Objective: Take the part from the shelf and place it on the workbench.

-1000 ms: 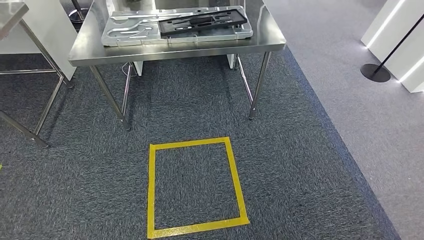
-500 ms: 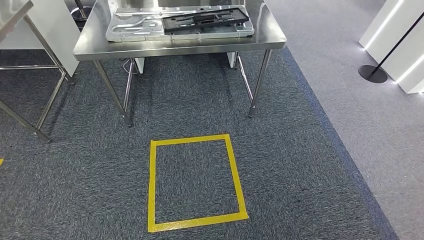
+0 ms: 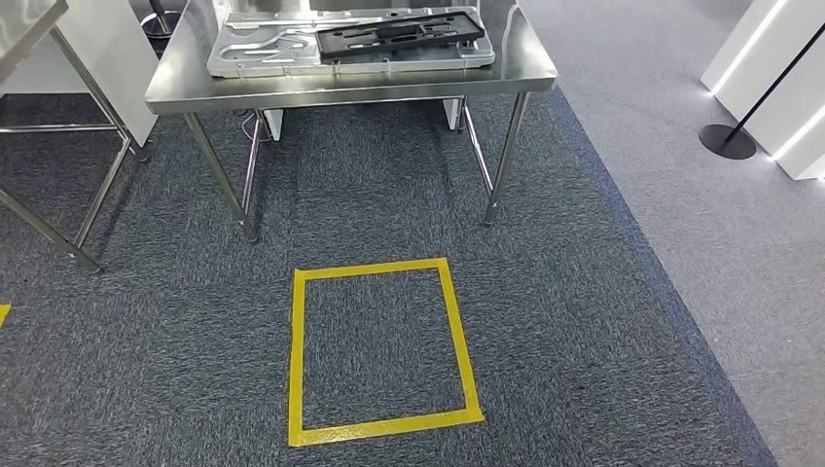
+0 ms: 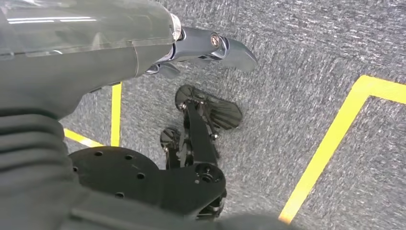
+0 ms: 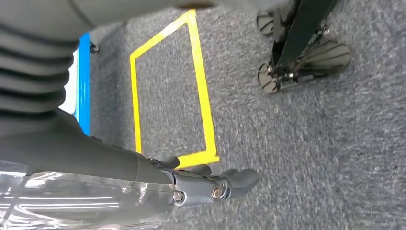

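Up front in head view: steel table (image 3: 350, 86) at top, far edge cut off by frame. Black part (image 3: 401, 35) lying flat on silver stamped panel (image 3: 282, 49) on that table; upper rim of both in view. Second table (image 3: 29, 29) clipped at left. Yellow tape square (image 3: 379, 350) on dark carpet (image 3: 584, 321) near the table legs. Black stanchion base (image 3: 727, 142) at right, pole cut off.

Left wrist view: left hand (image 4: 210, 48) over carpet, fingers (image 4: 234, 50) loosely extended, gripping nothing; much hidden behind grey cover.

Right wrist view: right hand (image 5: 210, 184) likewise over carpet, fingers (image 5: 239, 179) slack, nothing in them; blurred.
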